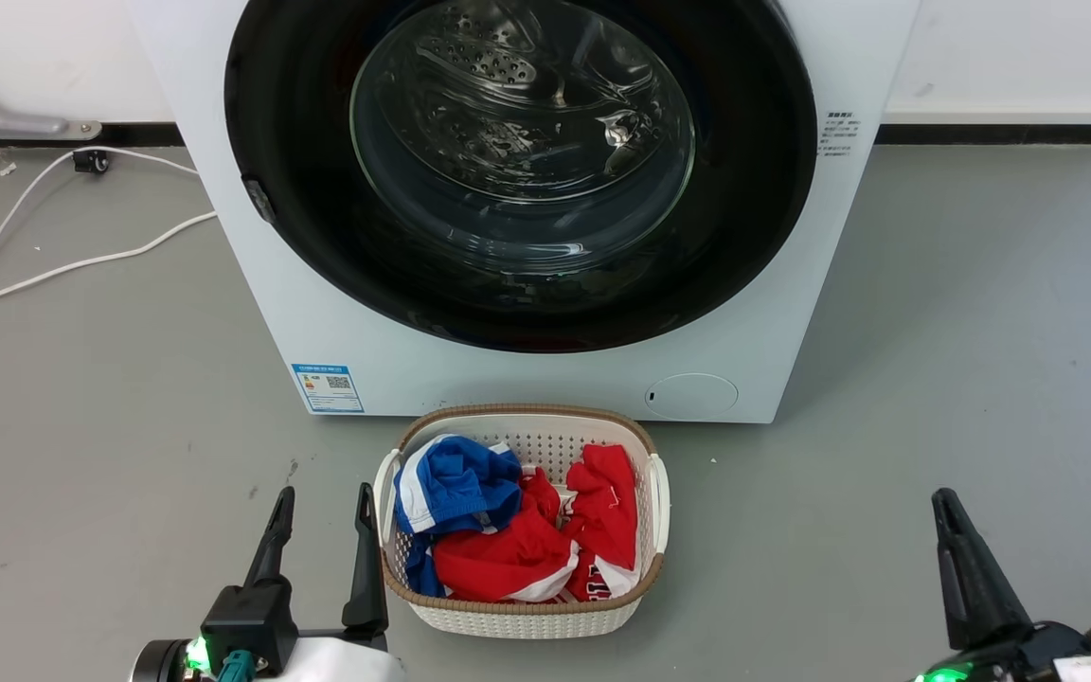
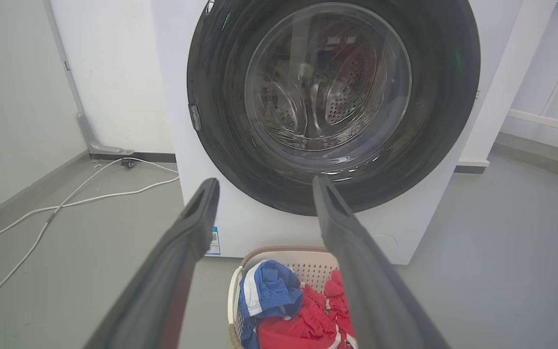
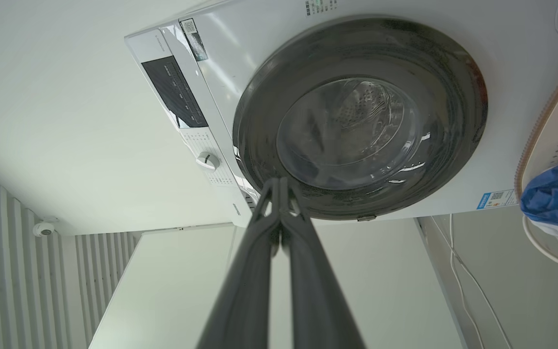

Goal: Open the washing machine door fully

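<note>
Low before closed washing machine door (image 1: 318, 246), your left gripper (image 1: 326, 493) hangs spread, likely readied for rim catch (image 1: 257, 197); right gripper (image 1: 941, 500) pressed together, empty, held aside.

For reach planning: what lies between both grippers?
Head view: a white perforated laundry basket of red and blue clothes lies between left gripper and right gripper.

Glossy black door (image 1: 318, 246), clear glass centre.
</note>
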Motion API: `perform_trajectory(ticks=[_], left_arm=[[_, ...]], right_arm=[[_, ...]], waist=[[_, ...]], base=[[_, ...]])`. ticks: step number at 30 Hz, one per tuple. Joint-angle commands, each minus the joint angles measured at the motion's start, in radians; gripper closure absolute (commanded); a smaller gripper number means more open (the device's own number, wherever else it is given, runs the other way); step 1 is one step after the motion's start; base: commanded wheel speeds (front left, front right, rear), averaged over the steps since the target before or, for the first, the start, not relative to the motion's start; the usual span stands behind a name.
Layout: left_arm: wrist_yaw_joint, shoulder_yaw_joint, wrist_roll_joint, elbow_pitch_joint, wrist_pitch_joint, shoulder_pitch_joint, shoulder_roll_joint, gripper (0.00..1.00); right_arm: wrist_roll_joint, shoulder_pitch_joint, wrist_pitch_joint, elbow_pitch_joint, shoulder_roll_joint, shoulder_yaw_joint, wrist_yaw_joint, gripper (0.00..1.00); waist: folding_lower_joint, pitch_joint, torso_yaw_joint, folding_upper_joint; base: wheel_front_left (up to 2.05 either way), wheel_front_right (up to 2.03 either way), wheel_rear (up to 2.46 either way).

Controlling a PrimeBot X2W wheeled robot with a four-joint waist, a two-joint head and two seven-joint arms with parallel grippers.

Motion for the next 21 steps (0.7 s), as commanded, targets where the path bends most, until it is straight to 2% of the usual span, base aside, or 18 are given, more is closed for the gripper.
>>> perform_trajectory(ticks=[1, 6, 12, 16, 21], left_arm=[[0.004, 0.002, 0.005, 0.001, -0.003, 0.008, -0.001, 0.0], [0.005, 0.004, 0.006, 0.0, -0.003, 0.005, -0.001, 0.0], [0.009, 0.005, 0.012, -0.004, -0.003, 0.006, -0.001, 0.0], [0.013, 0.005, 0.021, -0.011, -0.003, -0.008, -0.001, 0.0], [0.012, 0.005, 0.036, -0.021, -0.003, -0.042, -0.001, 0.0]], right_arm=[[0.004, 0.015, 0.041, 0.001, 0.0, -0.02, 0.0, 1.0], [0.009, 0.021, 0.114, 0.012, 0.001, -0.067, 0.0, 1.0], [-0.001, 0.012, 0.115, 0.025, 0.001, -0.088, 0.0, 1.0], [-0.019, -0.021, 0.117, 0.042, 0.001, -0.104, 0.0, 1.0], [-0.059, -0.123, 0.137, 0.077, 0.0, -0.173, 0.0, 1.0]], waist=[[0.0, 0.001, 0.001, 0.0], [0.0, 0.005, 0.003, 0.0], [0.0, 0.014, 0.005, 0.0], [0.0, 0.033, 0.006, 0.0], [0.0, 0.082, 0.009, 0.0]], base=[[0.0, 0.0, 0.0], [0.0, 0.0, 0.0], [0.0, 0.0, 0.0], [0.0, 0.0, 0.0], [0.0, 0.0, 0.0]])
